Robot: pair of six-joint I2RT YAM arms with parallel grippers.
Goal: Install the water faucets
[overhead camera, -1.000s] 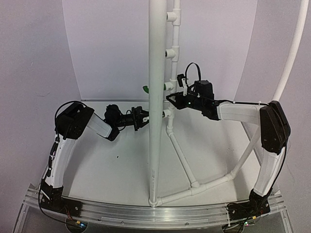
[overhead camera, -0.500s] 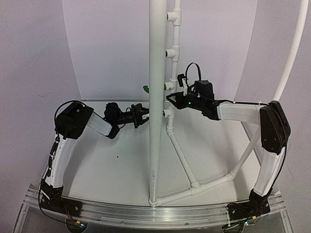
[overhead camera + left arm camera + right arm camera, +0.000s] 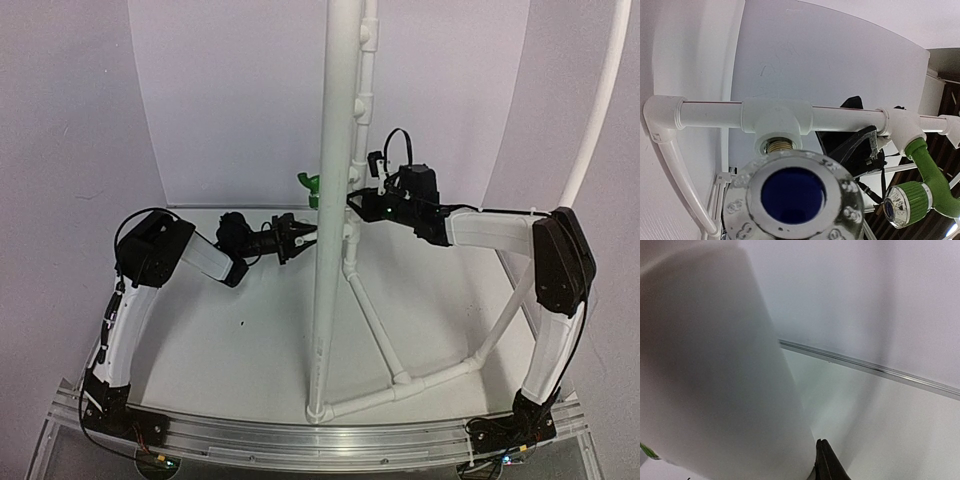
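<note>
- Top view: the tall pipe (image 3: 325,250) has swung over, and the green faucet (image 3: 309,187) pops out from behind it, already seated! The left tool (image 3: 308,238) has crept closer, with its fingers spread. The right tool (image 3: 356,199) is at the pipework.
- Left wrist: the silver-faced faucet (image 3: 799,200) hangs just short of the open outlet (image 3: 776,124) (threading looks next). I cannot tell whether it is clamped.
- Right wrist: one fingertip (image 3: 826,462) and blurred pipe, so I cannot tell that tool's state.

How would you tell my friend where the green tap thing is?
Look at the tall white pipe standing mid-table. Just left of it, near the left gripper, the green faucet peeks out. It's the only green thing; everything around it is white or black.
</note>
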